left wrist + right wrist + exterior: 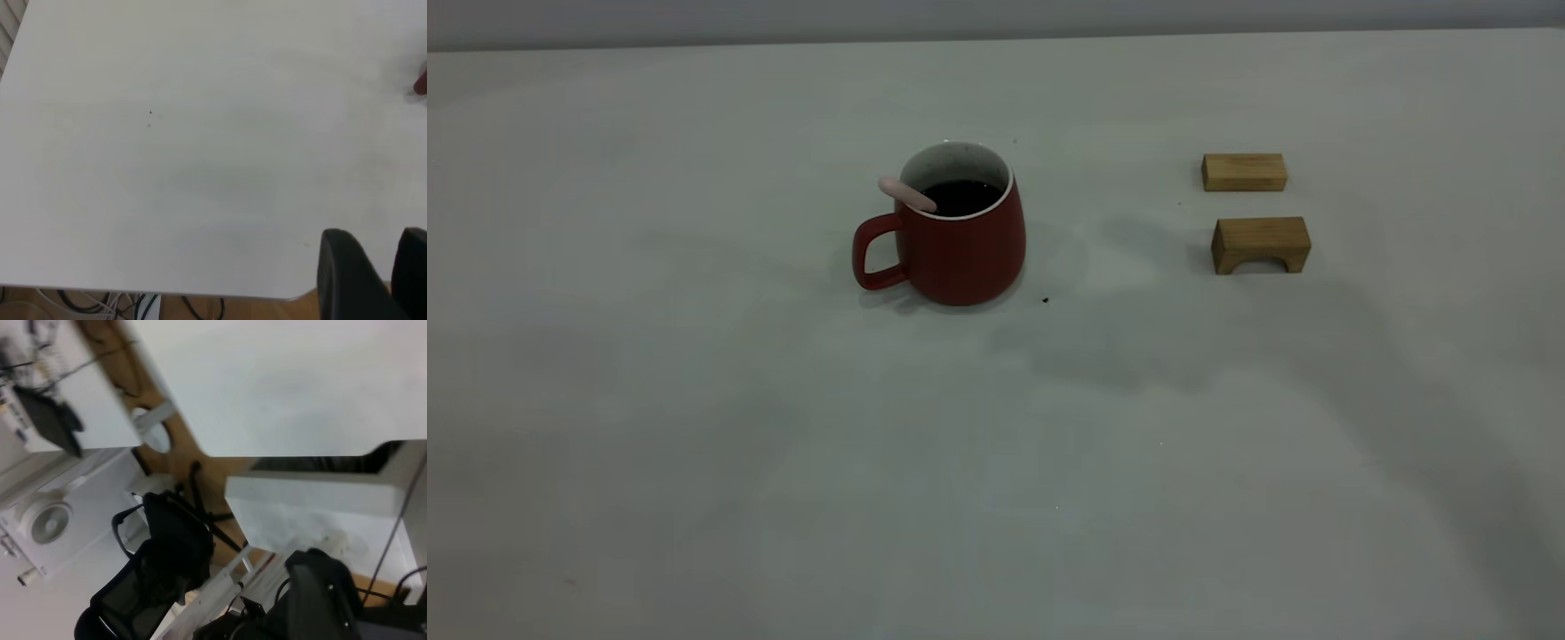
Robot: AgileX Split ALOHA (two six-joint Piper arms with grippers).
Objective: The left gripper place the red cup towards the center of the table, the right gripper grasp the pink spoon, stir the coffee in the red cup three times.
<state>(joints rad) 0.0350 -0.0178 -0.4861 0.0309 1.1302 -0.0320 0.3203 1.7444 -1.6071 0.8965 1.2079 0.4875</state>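
1 red cup (pixel 960 244), 1 pink spoon (pixel 905 194), 2 blocks (pixel 1260 244).

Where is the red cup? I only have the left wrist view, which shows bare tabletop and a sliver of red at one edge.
Observer: In the exterior view the red cup stands upright near the middle of the table, with its handle towards the left arm's side.
Operator: And the spoon?
Observer: The pink spoon is in the cup, with its handle leaning on the rim above the cup's handle.
Operator: Anything else on the table?
Observer: The far wooden block and the near wooden block sit on the right arm's side, apart from the cup.
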